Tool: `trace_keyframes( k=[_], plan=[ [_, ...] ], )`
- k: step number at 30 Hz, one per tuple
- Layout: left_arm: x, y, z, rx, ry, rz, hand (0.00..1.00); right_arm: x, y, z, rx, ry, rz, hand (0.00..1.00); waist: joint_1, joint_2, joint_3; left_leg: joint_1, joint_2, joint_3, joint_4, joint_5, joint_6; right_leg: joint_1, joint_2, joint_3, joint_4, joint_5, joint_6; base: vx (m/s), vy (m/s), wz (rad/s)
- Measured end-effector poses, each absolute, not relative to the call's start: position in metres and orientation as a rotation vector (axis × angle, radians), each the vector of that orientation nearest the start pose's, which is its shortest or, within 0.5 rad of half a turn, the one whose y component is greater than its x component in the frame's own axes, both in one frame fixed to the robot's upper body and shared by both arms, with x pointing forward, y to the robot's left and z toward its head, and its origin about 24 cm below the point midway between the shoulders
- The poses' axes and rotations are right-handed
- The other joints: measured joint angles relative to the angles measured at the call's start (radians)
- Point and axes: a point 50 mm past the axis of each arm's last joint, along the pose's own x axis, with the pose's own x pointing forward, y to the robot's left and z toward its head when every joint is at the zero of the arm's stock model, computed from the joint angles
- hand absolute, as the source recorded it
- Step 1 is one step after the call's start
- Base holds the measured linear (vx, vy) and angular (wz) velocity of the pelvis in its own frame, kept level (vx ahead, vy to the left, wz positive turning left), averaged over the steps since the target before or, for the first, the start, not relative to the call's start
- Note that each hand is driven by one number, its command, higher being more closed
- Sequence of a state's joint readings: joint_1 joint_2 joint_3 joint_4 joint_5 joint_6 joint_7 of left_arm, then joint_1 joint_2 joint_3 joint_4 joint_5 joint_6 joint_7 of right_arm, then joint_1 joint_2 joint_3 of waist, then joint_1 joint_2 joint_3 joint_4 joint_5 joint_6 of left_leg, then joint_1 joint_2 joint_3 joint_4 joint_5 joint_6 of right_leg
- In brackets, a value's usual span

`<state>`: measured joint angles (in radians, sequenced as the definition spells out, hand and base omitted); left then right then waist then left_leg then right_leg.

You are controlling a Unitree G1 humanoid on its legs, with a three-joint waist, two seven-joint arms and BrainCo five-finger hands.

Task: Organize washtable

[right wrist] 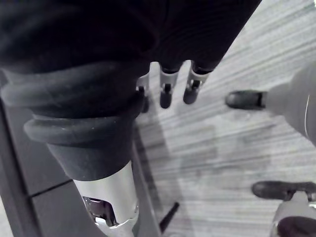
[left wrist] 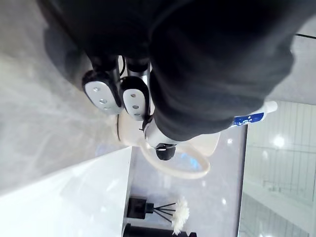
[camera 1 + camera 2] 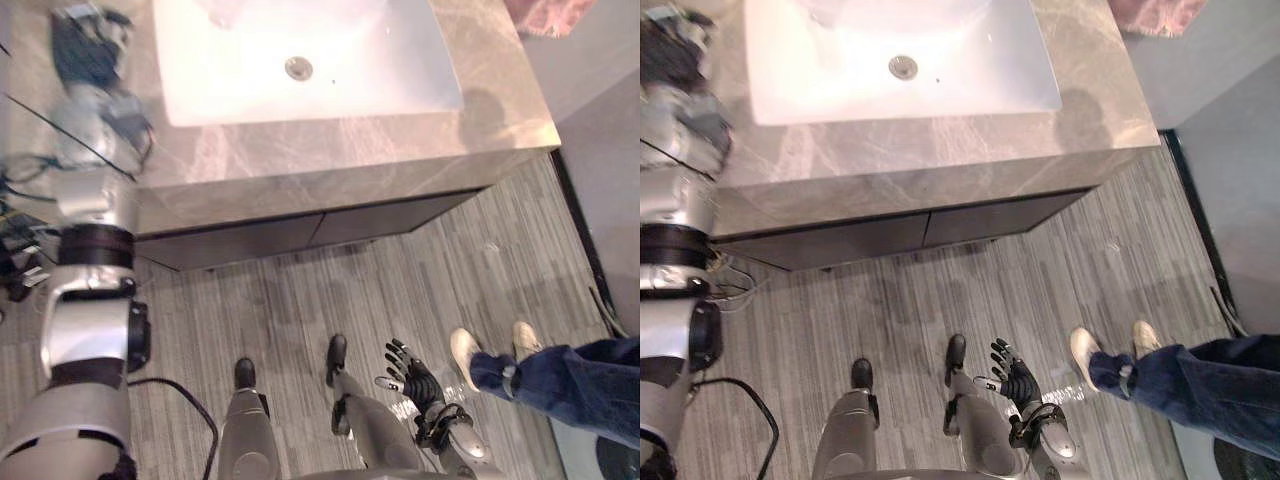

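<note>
Cup (image 2: 210,143) and toothpaste tube (image 2: 253,117) are at my left hand (image 2: 133,98), at the far left corner of the marble counter (image 3: 330,150), beside the white sink (image 3: 400,80). My hand's dark cover hides most of the cream cup, so I cannot tell whether I have closed on it or am only up against it.

I judge this step to be carrying the cup to set it down. To do it well, I would want a steady grip on it. I would keep off the rim, so the tube is not knocked out, and lower it straight before letting go.

The tube is the long thing here. It sticks out beyond the cup with its white end pointing away from the counter top, so its long axis looks roughly upright with a slight lean. That makes the load top-heavy, and any tilt of my wrist could tip it.

A dark reed diffuser (image 2: 148,210) stands further back. My right hand (image 3: 410,380) hangs low over the floor, loosely spread and holding nothing.
</note>
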<state>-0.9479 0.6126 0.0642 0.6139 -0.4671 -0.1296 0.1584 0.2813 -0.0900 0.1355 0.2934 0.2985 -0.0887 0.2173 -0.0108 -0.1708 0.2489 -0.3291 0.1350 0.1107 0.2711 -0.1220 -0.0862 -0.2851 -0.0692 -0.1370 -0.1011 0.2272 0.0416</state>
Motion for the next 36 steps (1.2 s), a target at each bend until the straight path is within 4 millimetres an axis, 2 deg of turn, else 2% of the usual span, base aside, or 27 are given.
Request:
trace_keyframes(
  k=[1, 5, 13, 15, 21, 26, 28, 29, 32, 34, 35, 36],
  plan=[
    [0.371, 0.267, 0.262, -0.036, -0.526, 0.278, 1.00, 0.160, -0.146, -0.070, 0.256, 0.462, 0.179, 0.00, 0.007, 0.004, -0.012, 0.015, -0.010, 0.001, -0.022, 0.011, 0.001, 0.004, -0.005, -0.001, 0.000, -0.005, -0.004, 0.00, 0.010, 0.15],
    [0.372, 0.265, 0.249, -0.043, -0.493, 0.273, 1.00, 0.158, -0.147, -0.073, 0.236, 0.483, 0.183, 0.00, 0.021, 0.006, -0.025, 0.039, -0.015, 0.000, -0.049, 0.027, -0.001, 0.019, -0.012, -0.005, -0.004, -0.009, -0.005, -0.03, 0.015, 0.05],
    [0.373, 0.271, 0.237, -0.039, -0.446, 0.293, 1.00, 0.153, -0.148, -0.080, 0.227, 0.522, 0.179, 0.00, 0.020, 0.005, -0.059, 0.056, -0.014, 0.007, -0.113, 0.069, -0.019, 0.003, -0.009, -0.009, -0.004, -0.021, -0.003, -0.01, -0.002, 0.00],
    [0.376, 0.275, 0.231, -0.036, -0.410, 0.309, 1.00, 0.151, -0.149, -0.080, 0.227, 0.526, 0.176, 0.00, 0.010, 0.005, -0.063, 0.054, -0.011, 0.009, -0.118, 0.071, -0.020, -0.004, -0.005, -0.004, -0.004, -0.012, -0.012, 0.04, 0.000, -0.08],
    [0.383, 0.276, 0.266, 0.020, -0.438, 0.298, 1.00, 0.150, -0.151, -0.080, 0.229, 0.525, 0.163, 0.00, -0.006, 0.003, -0.067, 0.001, -0.010, 0.020, -0.102, 0.071, -0.020, -0.057, -0.004, 0.007, 0.000, 0.002, -0.009, 0.03, 0.021, -0.06],
    [0.386, 0.279, 0.288, 0.022, -0.459, 0.314, 1.00, 0.152, -0.149, -0.079, 0.231, 0.516, 0.148, 0.00, -0.013, -0.002, -0.064, -0.031, -0.009, 0.019, -0.082, 0.065, -0.014, -0.078, -0.004, 0.011, 0.000, 0.010, 0.001, 0.00, 0.026, -0.01],
    [0.382, 0.285, 0.298, 0.043, -0.482, 0.328, 1.00, 0.154, -0.149, -0.075, 0.230, 0.498, 0.149, 0.00, -0.017, -0.012, -0.058, -0.047, -0.009, 0.027, -0.068, 0.062, -0.011, -0.093, -0.005, 0.025, 0.000, 0.016, 0.010, -0.03, 0.033, -0.10],
    [0.380, 0.287, 0.311, 0.063, -0.505, 0.336, 1.00, 0.156, -0.148, -0.072, 0.230, 0.482, 0.152, 0.00, -0.018, -0.024, -0.050, -0.064, -0.008, 0.029, -0.055, 0.059, -0.011, -0.106, -0.005, 0.031, 0.000, 0.020, 0.011, -0.05, 0.022, -0.08],
    [0.373, 0.295, 0.339, 0.077, -0.560, 0.368, 1.00, 0.160, -0.149, -0.070, 0.227, 0.470, 0.149, 0.00, -0.032, -0.049, -0.023, -0.083, -0.003, 0.033, -0.044, 0.060, -0.011, -0.125, -0.005, 0.032, -0.004, -0.008, 0.036, -0.07, -0.003, -0.08],
    [0.368, 0.302, 0.352, 0.101, -0.578, 0.393, 1.00, 0.162, -0.149, -0.069, 0.225, 0.464, 0.143, 0.00, -0.029, -0.044, -0.006, -0.089, 0.014, 0.041, -0.055, 0.066, -0.012, -0.135, 0.006, 0.025, -0.003, -0.089, 0.098, -0.01, -0.035, -0.22],
    [0.364, 0.307, 0.358, 0.106, -0.589, 0.408, 1.00, 0.166, -0.148, -0.067, 0.230, 0.453, 0.144, 0.00, -0.029, -0.033, 0.003, -0.096, 0.042, 0.054, -0.070, 0.072, -0.009, -0.140, 0.020, 0.009, 0.002, -0.101, 0.084, 0.07, -0.014, -0.04],
    [0.362, 0.305, 0.374, 0.104, -0.621, 0.410, 1.00, 0.164, -0.146, -0.067, 0.249, 0.450, 0.141, 0.00, -0.034, -0.068, 0.007, -0.113, 0.017, 0.045, -0.058, 0.071, -0.014, -0.134, -0.004, 0.006, 0.001, -0.007, 0.002, 0.10, -0.003, -0.03]
  ],
)
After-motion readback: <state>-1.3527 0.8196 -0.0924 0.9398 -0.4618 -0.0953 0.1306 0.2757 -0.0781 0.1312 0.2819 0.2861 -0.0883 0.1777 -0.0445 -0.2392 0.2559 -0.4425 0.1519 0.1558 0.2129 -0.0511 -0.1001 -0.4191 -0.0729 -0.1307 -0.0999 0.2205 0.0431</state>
